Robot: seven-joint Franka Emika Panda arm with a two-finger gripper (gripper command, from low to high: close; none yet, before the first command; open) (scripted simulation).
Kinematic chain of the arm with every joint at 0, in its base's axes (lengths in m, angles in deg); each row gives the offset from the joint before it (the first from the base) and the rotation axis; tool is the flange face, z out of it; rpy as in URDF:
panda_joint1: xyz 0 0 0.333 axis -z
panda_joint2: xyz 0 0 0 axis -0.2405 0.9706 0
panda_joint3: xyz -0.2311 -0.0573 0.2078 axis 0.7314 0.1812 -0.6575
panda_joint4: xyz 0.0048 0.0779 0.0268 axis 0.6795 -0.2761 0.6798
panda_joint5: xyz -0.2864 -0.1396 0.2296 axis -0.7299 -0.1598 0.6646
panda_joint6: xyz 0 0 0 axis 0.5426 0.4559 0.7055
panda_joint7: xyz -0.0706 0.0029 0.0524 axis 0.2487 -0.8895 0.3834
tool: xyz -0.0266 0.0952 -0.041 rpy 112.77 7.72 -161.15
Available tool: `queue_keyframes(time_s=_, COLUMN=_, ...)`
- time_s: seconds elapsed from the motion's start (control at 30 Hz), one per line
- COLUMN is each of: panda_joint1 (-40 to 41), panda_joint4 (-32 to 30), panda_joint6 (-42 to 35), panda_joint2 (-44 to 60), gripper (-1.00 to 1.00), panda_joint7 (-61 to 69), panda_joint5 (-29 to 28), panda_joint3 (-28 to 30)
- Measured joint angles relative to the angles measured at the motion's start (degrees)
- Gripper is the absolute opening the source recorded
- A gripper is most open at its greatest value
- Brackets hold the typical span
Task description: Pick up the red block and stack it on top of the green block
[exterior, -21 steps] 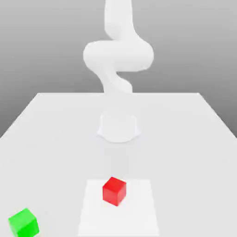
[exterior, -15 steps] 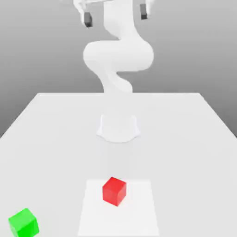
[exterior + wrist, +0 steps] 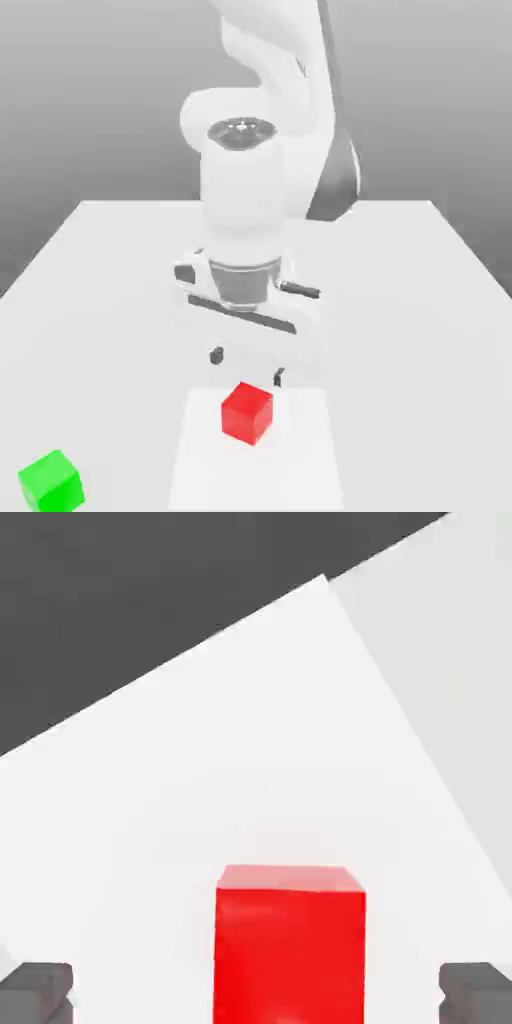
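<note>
Currently | fingers [image 3: 40, 987] spread, holding nothing | red block [image 3: 290, 952] below them, touching neither

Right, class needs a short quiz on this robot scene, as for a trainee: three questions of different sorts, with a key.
1. True or false: the red block already sits on top of the green block.
2. Multiple choice: how do the jaws of the gripper stand?
a) shut on the green block
b) open, with nothing between them
c) shut on the red block
3. Fill in the gap: in the exterior view, the red block rests on the white ____ that lies on the table.

Key: 1 false; 2 b; 3 square (patch or sheet also accepted).
</note>
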Motion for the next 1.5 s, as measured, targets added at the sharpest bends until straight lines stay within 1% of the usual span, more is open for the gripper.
queue_keyframes(time_s=0.17, panda_joint1=-0.2, panda_joint4=1.0, panda_joint6=7.4, panda_joint2=8.8, gripper=0.00, panda_joint7=-0.3, panda_joint5=-0.2, panda_joint3=0.1)
queue_keyframes(time_s=0.2, panda_joint1=-0.2, panda_joint4=1.2, panda_joint6=8.8, panda_joint2=10.4, gripper=-1.00, panda_joint7=-0.3, panda_joint5=0.0, panda_joint3=0.1)
queue_keyframes(time_s=0.43, panda_joint1=-0.1, panda_joint4=1.2, panda_joint6=9.2, panda_joint2=10.7, gripper=-1.00, panda_joint7=-0.4, panda_joint5=-0.2, panda_joint3=0.0)
queue_keyframes(time_s=0.7, panda_joint1=0.2, panda_joint4=-0.4, panda_joint6=-1.6, panda_joint2=-1.7, gripper=-1.00, panda_joint7=-0.3, panda_joint5=-0.2, panda_joint3=-0.1)
queue_keyframes(time_s=0.77, panda_joint1=0.8, panda_joint4=2.1, panda_joint6=-3.8, panda_joint2=-1.4, gripper=-1.00, panda_joint7=0.0, panda_joint5=-0.9, panda_joint3=1.1)
queue_keyframes(time_s=0.93, panda_joint1=6.9, panda_joint4=11.2, panda_joint6=-8.9, panda_joint2=2.6, gripper=-1.00, panda_joint7=2.7, panda_joint5=-1.3, panda_joint3=4.1)
queue_keyframes(time_s=1.2, panda_joint1=14.3, panda_joint4=26.3, panda_joint6=-16.6, panda_joint2=10.2, gripper=-1.00, panda_joint7=10.7, panda_joint5=2.7, panda_joint3=7.9)
queue_keyframes(time_s=1.27, panda_joint1=15.6, panda_joint4=28.5, panda_joint6=-16.0, panda_joint2=13.1, gripper=-1.00, panda_joint7=12.3, panda_joint5=4.0, panda_joint3=8.1)
queue_keyframes(time_s=1.33, panda_joint1=16.4, panda_joint4=29.3, panda_joint6=-13.0, panda_joint2=16.9, gripper=-1.00, panda_joint7=13.3, panda_joint5=5.2, panda_joint3=7.5)
queue_keyframes(time_s=1.37, panda_joint1=16.7, panda_joint4=29.4, panda_joint6=-11.2, panda_joint2=18.9, gripper=1.00, panda_joint7=13.7, panda_joint5=5.7, panda_joint3=7.2)
queue_keyframes(time_s=1.5, panda_joint1=16.7, panda_joint4=29.4, panda_joint6=-11.2, panda_joint2=18.9, gripper=1.00, panda_joint7=13.7, panda_joint5=5.7, panda_joint3=7.2)
